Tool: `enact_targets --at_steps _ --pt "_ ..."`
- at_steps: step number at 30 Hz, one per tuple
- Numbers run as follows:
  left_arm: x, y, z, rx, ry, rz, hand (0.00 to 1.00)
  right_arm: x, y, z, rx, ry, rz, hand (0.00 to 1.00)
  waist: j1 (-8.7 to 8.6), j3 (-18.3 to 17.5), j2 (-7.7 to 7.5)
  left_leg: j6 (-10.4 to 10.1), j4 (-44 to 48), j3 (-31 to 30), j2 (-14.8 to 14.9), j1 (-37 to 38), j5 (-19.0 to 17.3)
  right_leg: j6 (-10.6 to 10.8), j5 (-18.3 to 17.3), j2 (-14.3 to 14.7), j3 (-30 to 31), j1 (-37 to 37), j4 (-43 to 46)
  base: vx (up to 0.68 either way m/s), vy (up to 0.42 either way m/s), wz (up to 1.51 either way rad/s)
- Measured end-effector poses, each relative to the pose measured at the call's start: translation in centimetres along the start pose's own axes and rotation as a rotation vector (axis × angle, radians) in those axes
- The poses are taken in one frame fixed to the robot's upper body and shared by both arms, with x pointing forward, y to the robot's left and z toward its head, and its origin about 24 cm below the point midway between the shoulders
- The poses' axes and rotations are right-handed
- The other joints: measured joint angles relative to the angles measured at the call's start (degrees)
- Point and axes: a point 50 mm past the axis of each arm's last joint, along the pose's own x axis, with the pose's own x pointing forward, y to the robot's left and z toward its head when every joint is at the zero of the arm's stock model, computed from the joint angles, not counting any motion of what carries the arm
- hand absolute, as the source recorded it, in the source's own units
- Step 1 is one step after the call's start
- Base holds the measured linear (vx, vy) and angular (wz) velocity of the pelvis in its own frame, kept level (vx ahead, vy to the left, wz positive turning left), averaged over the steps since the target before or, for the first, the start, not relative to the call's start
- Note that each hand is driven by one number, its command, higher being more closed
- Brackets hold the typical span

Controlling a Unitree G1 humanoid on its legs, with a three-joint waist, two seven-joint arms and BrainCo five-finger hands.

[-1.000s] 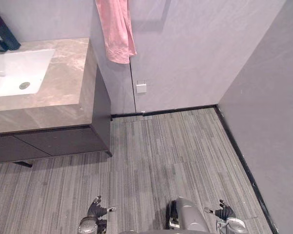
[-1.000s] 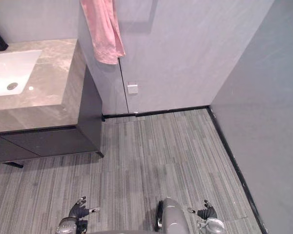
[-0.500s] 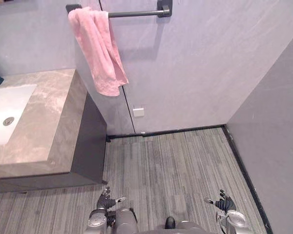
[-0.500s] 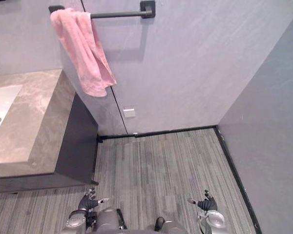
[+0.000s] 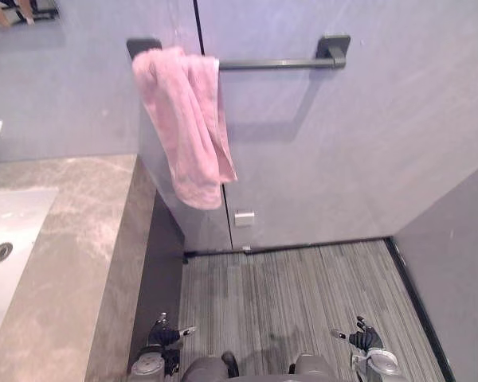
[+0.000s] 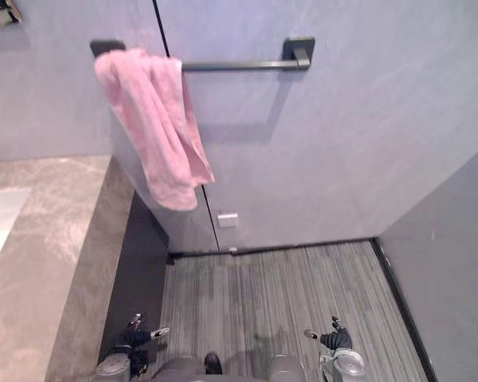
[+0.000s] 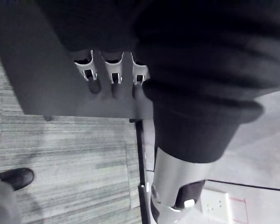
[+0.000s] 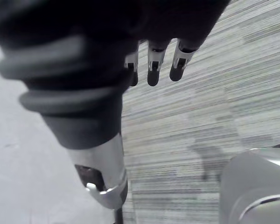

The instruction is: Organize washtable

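Observation:
The washtable's marble top (image 5: pixel 72 263) with its white sink (image 5: pixel 8 239) runs along the left, and its bare part shows nothing standing on it. A pink towel (image 5: pixel 187 127) hangs bunched over the left end of a dark wall rail (image 5: pixel 275 63). My left hand (image 5: pixel 163 338) hangs low beside the dark cabinet side (image 7: pixel 42 70), its fingers (image 7: pixel 113 77) relaxed and holding nothing. My right hand (image 5: pixel 365 341) hangs low over the striped floor, its fingers (image 8: pixel 153 70) likewise relaxed and bare.
The dark cabinet side (image 5: pixel 163 263) drops from the marble top to the grey striped floor (image 5: pixel 295 278). A white wall socket (image 5: pixel 244 218) sits low under the towel. A grey side wall (image 5: pixel 462 263) closes the right.
The whole picture has shifted: the camera has swung up and nearer the wall, bringing the full towel rail into view. Both hands stay low at my sides.

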Motion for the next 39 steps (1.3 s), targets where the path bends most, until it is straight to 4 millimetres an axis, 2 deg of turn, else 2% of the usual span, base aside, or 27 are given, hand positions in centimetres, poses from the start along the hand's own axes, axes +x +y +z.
enact_targets --at_steps 1,2,3,4,5,7,9,10,11,12,14,16,18,19,20,21,24,27,31,36,39 --pt "0.1 -0.1 0.2 -0.001 -0.006 -0.002 0.0 0.0 -0.1 -0.1 -0.001 0.003 -0.002 0.0 -0.18 0.11 0.15 -0.01 -0.16 -0.76 0.35 0.51 0.0 -0.47 0.37 0.72 -0.01 -0.94 -3.0 0.41 -0.142 0.66" --pt "0.2 -0.2 0.6 -0.003 -0.015 -0.005 0.0 0.0 -0.1 -0.2 -0.001 0.005 -0.002 0.0 -0.95 0.15 0.15 -0.23 -0.82 -2.27 1.02 1.53 -0.09 -0.97 2.07 1.83 0.48 -2.28 -10.2 0.37 -0.177 0.79" --pt "0.2 -0.1 0.5 0.0 -0.015 -0.002 0.0 -0.1 -0.1 -0.4 -0.002 0.012 -0.003 0.0 -1.6 0.1 -0.26 -1.48 -1.19 -3.74 1.29 2.6 -0.58 -0.88 6.2 2.28 1.94 -2.25 -17.89 0.45 -0.218 0.87" --pt "0.2 0.1 0.5 0.003 -0.016 0.0 0.0 -0.3 -0.3 -1.1 -0.003 0.029 -0.007 0.0 -1.92 -0.14 -1.27 -3.37 -1.36 -4.31 0.64 3.39 -1.48 -0.98 13.09 2.24 3.32 -2.05 -22.61 0.39 -0.203 0.7" --pt "0.2 -0.8 0.3 -0.009 0.0 -0.018 0.0 -0.4 -1.0 -1.7 -0.006 0.057 -0.026 0.0 -1.82 -0.23 -0.13 -5.77 -1.88 -5.83 2.06 4.96 -3.06 -3.27 16.68 3.16 2.8 -1.38 -20.98 0.3 -0.156 0.36" --pt "0.0 -1.3 -0.1 -0.018 0.014 -0.03 0.0 -0.4 -1.2 -1.8 0.014 0.06 -0.036 0.0 -1.3 -0.73 0.49 -6.53 -1.84 -6.12 3.61 5.35 -2.62 -4.33 13.5 4.44 2.21 -1.4 -19.58 0.33 -0.213 0.2" --pt "0.2 -1.5 0.2 -0.02 0.006 -0.033 0.0 -0.6 -1.0 -2.3 0.036 0.075 -0.039 0.0 -1.75 -0.77 0.59 -7.97 0.64 -6.69 5.06 4.95 -1.78 -5.11 11.47 4.71 0.06 0.26 -19.43 0.29 -0.225 0.46" --pt "0.2 -1.6 0.4 -0.025 -0.003 -0.034 0.0 -0.8 -0.9 -2.8 0.039 0.088 -0.037 0.0 -1.84 -0.72 0.51 -8.81 6.03 -6.85 6.15 3.26 -1.88 -5.49 10.68 4.8 -1.13 2.44 -20.43 0.31 -0.252 0.58" --pt "0.2 -1.9 0.6 -0.036 -0.009 -0.038 0.0 -1.0 -0.8 -3.1 0.046 0.091 -0.035 0.0 -1.53 -0.66 0.52 -10.84 15.91 -6.71 7.92 -0.52 -1.96 -5.66 10.07 5.22 -2.03 5.81 -22.23 0.29 -0.231 0.45" --pt "0.2 -2.2 0.8 -0.049 -0.019 -0.043 0.0 -1.1 -0.7 -3.1 0.047 0.085 -0.035 0.0 -1.0 -0.53 0.39 -11.1 21.76 -6.47 9.46 -2.44 -2.01 -5.9 9.9 5.79 -2.11 7.63 -23.34 0.22 -0.153 0.16" --pt "-0.2 -3.0 0.3 -0.069 -0.011 -0.058 0.0 -1.1 -0.7 -2.5 0.07 0.052 -0.039 0.0 -0.1 -0.67 1.08 -9.78 29.58 -2.72 12.64 -6.34 -2.8 -6.4 9.54 6.67 -2.39 11.55 -25.41 0.17 -0.017 -0.09" --pt "-0.2 -3.4 0.5 -0.077 -0.017 -0.066 0.0 -1.0 -0.6 -1.9 0.087 0.028 -0.037 0.0 0.43 -0.7 1.01 -8.45 27.25 -1.09 12.71 -8.32 -3.57 -6.38 9.55 6.38 -2.04 12.51 -26.49 0.13 0.047 -0.08" --pt "-0.2 -3.5 0.7 -0.078 -0.021 -0.068 0.0 -0.8 -0.5 -1.4 0.094 0.011 -0.035 0.0 0.5 -0.66 0.8 -7.99 17.4 -1.23 10.94 -10.53 -3.22 -5.44 9.29 5.33 -1.64 13.02 -26.62 0.15 0.135 -0.06" --pt "-0.2 -3.6 0.6 -0.076 -0.019 -0.07 0.0 -0.8 -0.6 -1.4 0.094 0.012 -0.04 0.0 0.43 -0.89 1.36 -8.03 9.85 -2.81 9.42 -10.36 0.68 -4.3 8.83 5.13 -1.37 12.89 -26.14 0.11 0.144 -0.17" --pt "-0.2 -3.1 0.4 -0.068 -0.011 -0.061 0.0 -0.8 -0.3 -1.8 0.094 0.032 -0.03 0.0 0.69 -1.25 0.58 -8.44 7.29 -3.12 7.6 -8.46 2.68 -3.18 8.63 4.51 0.52 12.75 -25.97 0.17 0.173 -0.17" --pt "-0.2 -2.7 0.3 -0.054 -0.011 -0.054 0.0 -0.9 -0.1 -1.9 0.097 0.037 -0.026 0.0 0.53 -1.58 -0.4 -7.74 4.39 -2.72 5.95 -7.1 3.46 -2.2 8.88 3.39 1.01 13.2 -27.56 0.15 0.125 -0.17" --pt "-0.1 -1.8 -0.1 -0.033 0.006 -0.038 0.0 -1.1 -0.4 -2.4 0.097 0.051 -0.035 0.0 0.38 -2.13 -1.27 -6.76 0.76 -1.89 3.68 -4.96 4.24 -1.09 9.56 1.84 1.36 14.87 -29.96 0.16 0.123 -0.03" --pt "-0.1 -1.4 -0.2 -0.023 0.011 -0.03 0.0 -1.2 -0.3 -3.4 0.093 0.092 -0.032 0.0 0.32 -2.43 -1.35 -6.48 -2.84 -1.86 2.06 -2.42 5.32 -0.97 9.63 1.1 1.27 16.67 -31.76 0.09 0.076 0.03" --pt "0.0 -0.8 -0.2 -0.01 0.014 -0.02 0.0 -1.1 -0.3 -3.1 0.092 0.085 -0.032 0.0 0.3 -2.49 -1.33 -6.55 -5.05 -2.1 1.62 -1.51 6.37 -0.92 9.68 1.15 1.17 17.04 -32.6 0.05 0.004 0.03" --pt "-0.2 -1.4 -0.7 0.017 0.026 -0.047 0.0 -1.3 -0.7 -3.9 0.078 0.117 -0.04 0.0 0.24 -2.7 -1.24 -6.55 -7.51 -3.17 1.5 0.12 7.44 -1.15 10.25 1.54 0.6 18.58 -34.09 0.01 -0.023 0.05" --pt "-0.3 -1.4 -0.1 0.009 -0.012 -0.046 0.0 -1.2 -1.1 -3.9 0.07 0.116 -0.048 0.0 0.16 -2.72 -1.25 -6.36 -7.98 -3.75 1.4 0.01 7.59 -1.04 11.13 1.57 0.34 18.78 -34.99 -0.04 0.01 0.03"
